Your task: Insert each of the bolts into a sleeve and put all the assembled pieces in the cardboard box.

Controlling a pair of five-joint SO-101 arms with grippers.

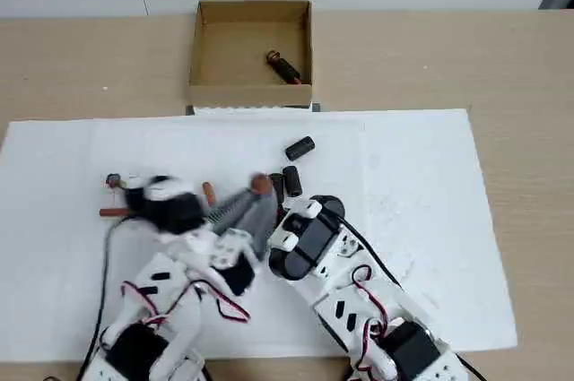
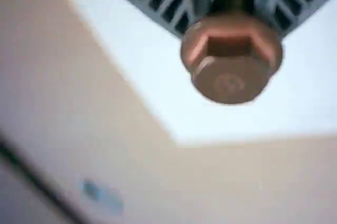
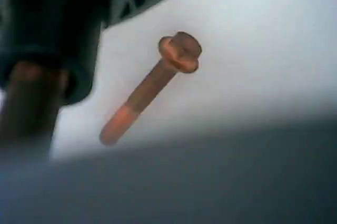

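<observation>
- The stamped mark on the head of the copper hex-flange bolt is too blurred to read. The left gripper is clamped on its shank, near the middle of the white paper sheet.
- Just beside it, the right gripper grips a black cylindrical sleeve, blurred and cut off, with a brown shaft poking out.
- In the right wrist view, a loose copper bolt lies on the paper.
- Past the sheet's far edge, the brown cardboard box holds one dark assembled piece.
</observation>
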